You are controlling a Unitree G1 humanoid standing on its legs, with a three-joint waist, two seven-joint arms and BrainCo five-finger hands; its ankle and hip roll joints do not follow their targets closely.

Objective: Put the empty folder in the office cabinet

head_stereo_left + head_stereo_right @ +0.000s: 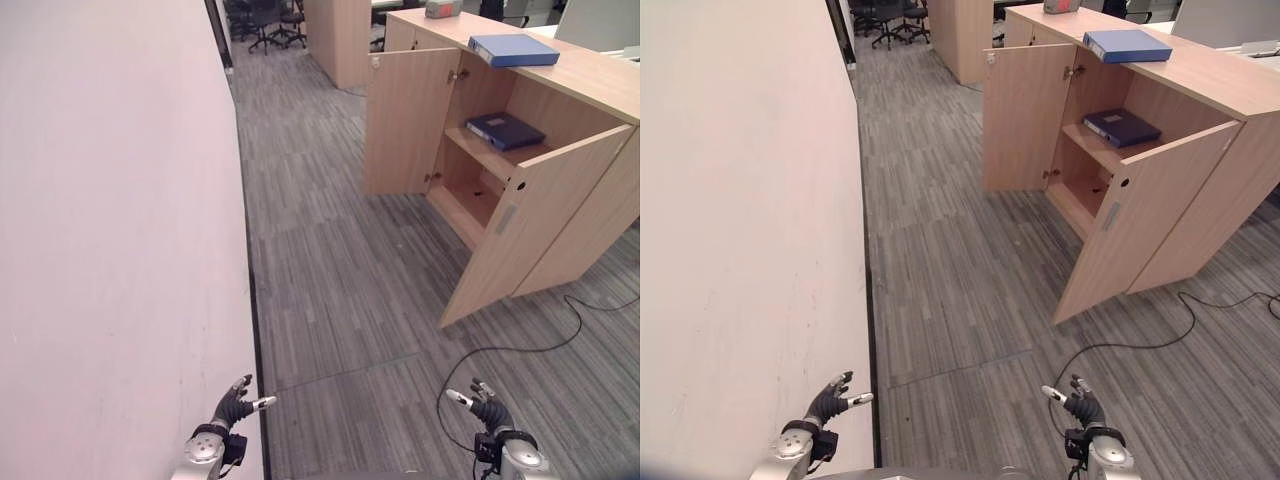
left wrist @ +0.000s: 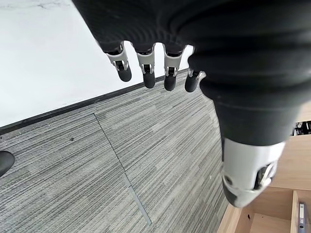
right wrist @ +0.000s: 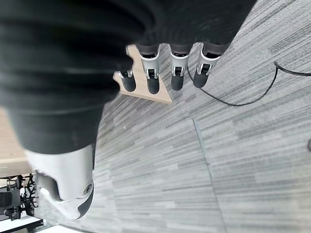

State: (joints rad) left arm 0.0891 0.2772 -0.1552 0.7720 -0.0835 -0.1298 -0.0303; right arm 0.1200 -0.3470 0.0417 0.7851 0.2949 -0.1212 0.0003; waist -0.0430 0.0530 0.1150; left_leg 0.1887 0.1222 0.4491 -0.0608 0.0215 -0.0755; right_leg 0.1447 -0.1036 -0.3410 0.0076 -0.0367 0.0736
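A light wooden office cabinet (image 1: pixel 590 85) stands ahead on the right with both doors (image 1: pixel 410 120) swung open. A dark blue folder (image 1: pixel 505 130) lies flat on its upper shelf. A lighter blue folder (image 1: pixel 513 49) rests on the cabinet's top. My left hand (image 1: pixel 236 405) hangs low beside the white wall, fingers relaxed and holding nothing. My right hand (image 1: pixel 484 405) hangs low over the grey carpet, likewise open and bare. Both hands are far from the cabinet.
A white wall (image 1: pixel 110 220) runs along the left. A small box (image 1: pixel 441 9) sits on the cabinet top at the back. Office chairs (image 1: pixel 265 20) stand at the far end of the corridor. The near cabinet door (image 1: pixel 540 220) juts into the carpeted floor.
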